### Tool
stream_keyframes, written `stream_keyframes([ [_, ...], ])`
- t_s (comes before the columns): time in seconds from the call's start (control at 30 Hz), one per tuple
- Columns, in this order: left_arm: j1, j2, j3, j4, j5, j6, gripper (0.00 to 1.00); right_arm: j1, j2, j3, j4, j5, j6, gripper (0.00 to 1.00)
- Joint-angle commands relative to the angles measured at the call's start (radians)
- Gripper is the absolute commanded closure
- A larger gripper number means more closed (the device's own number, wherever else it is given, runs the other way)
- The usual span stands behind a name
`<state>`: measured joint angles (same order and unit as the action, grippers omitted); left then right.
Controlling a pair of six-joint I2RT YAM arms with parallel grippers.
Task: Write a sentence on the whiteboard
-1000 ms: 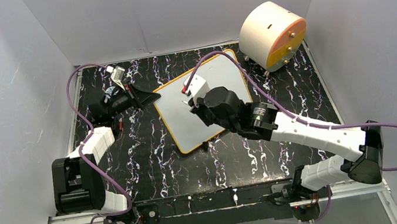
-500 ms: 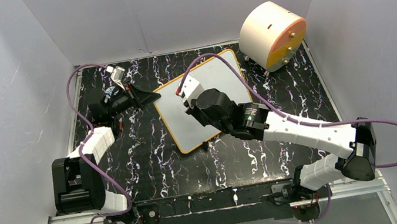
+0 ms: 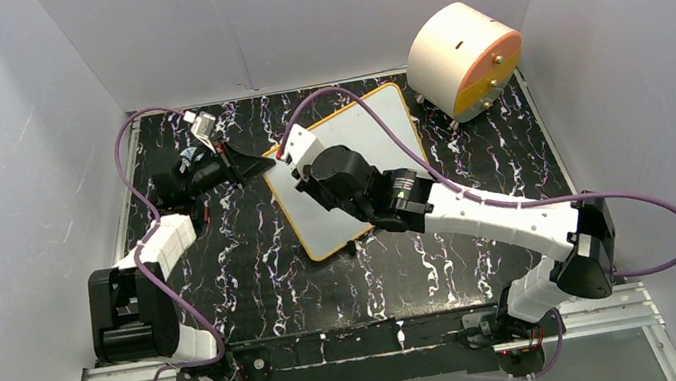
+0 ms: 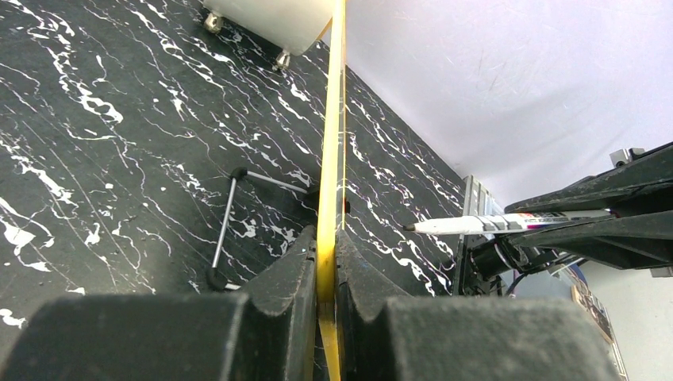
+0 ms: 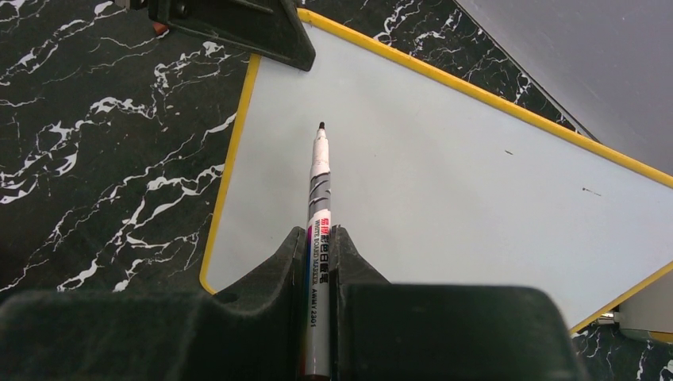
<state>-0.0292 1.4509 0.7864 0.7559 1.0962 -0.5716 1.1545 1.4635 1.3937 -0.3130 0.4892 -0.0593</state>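
Obs., bench side:

- The whiteboard (image 3: 376,134) is being held skewed above the black marbled counter (image 3: 244,265), around its middle and toward the rear. Its far right corner is sitting near the peach-and-orange drum (image 3: 464,58), apart from it.
- The left tool (image 3: 261,163) is reaching in from the left and pinching the board's yellow frame at the left corner. In the left wrist view the tool (image 4: 325,246) is pressing both pads against the thin yellow edge (image 4: 331,159), one on each side. A thin wire leg (image 4: 226,226) with black tips is lying on the counter below the board there.
- The right tool (image 3: 288,155) is hanging over the left part of the board, and its arm is crossing the board's near edge. The right tool (image 5: 319,234) is squeezing the barrel of a white whiteboard marker (image 5: 319,182), cap off, with the dark tip pointing toward the corner the left tool is holding.
- From the left wrist view, the marker (image 4: 468,225) is lying level and its tip is stopping short of the board's edge line, with a gap showing between them.
- The board face (image 5: 444,182) is showing plain white under the marker, apart from two tiny dark specks toward the right.
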Motion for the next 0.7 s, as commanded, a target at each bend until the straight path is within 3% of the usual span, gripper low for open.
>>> stream_keyframes([
  [0.0,-0.048,0.009,-0.002,-0.095,0.025,0.042,1.00,0.006,0.017,0.063,0.020,0.029,-0.005,1.00],
  [0.67,-0.064,0.021,0.009,-0.109,0.033,0.046,1.00,0.006,0.067,0.093,0.004,0.063,0.006,1.00],
])
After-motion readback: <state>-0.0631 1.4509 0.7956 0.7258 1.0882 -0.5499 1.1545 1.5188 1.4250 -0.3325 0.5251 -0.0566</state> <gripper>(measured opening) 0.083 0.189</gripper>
